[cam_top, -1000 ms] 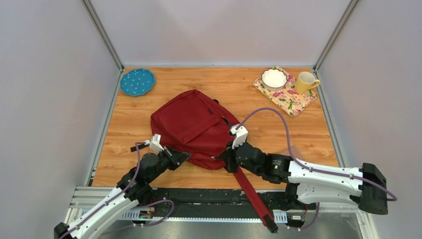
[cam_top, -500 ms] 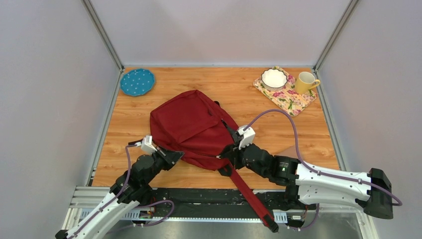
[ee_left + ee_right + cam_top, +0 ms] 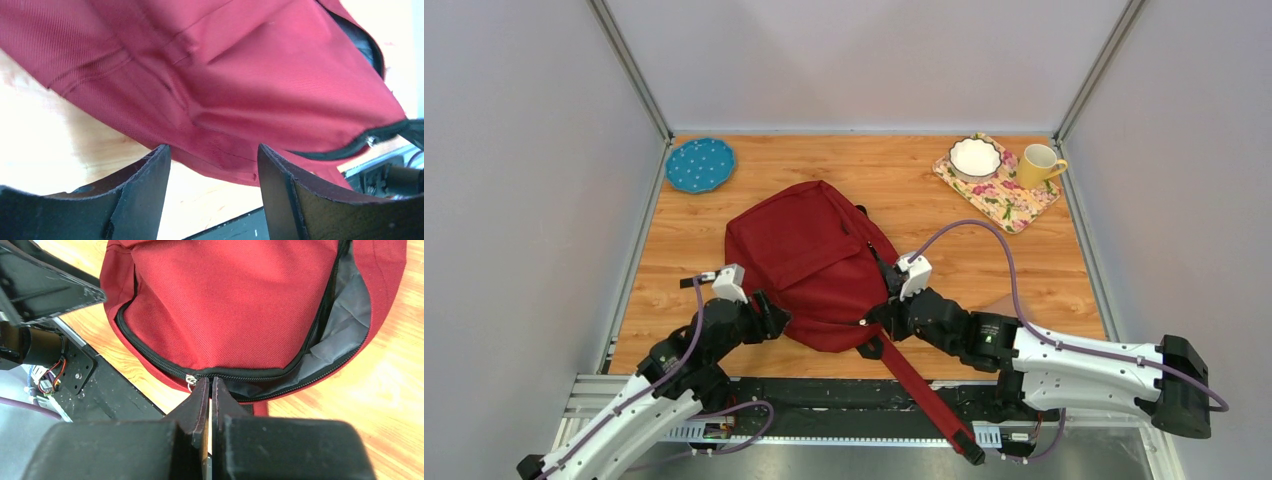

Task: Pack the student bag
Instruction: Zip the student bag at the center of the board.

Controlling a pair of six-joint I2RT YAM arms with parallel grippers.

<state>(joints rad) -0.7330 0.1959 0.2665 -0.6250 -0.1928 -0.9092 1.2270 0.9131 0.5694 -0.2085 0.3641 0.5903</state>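
The student bag (image 3: 804, 260), a dark red backpack, lies flat in the middle of the wooden table. Its black zipper is partly undone, showing grey lining (image 3: 345, 325) on the right side. My left gripper (image 3: 769, 315) is open at the bag's near-left edge; the red fabric (image 3: 250, 75) lies just beyond its fingertips (image 3: 214, 150), with the bag's edge and table between them. My right gripper (image 3: 879, 315) is shut at the bag's near-right edge, its tips (image 3: 210, 380) pinched at the zipper line beside the silver slider (image 3: 190, 380). A red strap (image 3: 924, 385) trails over the table's front edge.
A blue plate (image 3: 700, 165) sits at the far left corner. At the far right, a floral tray (image 3: 1014, 205) carries a white bowl (image 3: 975, 157), with a yellow mug (image 3: 1040, 165) beside it. Metal frame rails line the table's sides.
My left gripper has opened and let go of the bag's near-left edge. The right gripper stays shut at the zipper.
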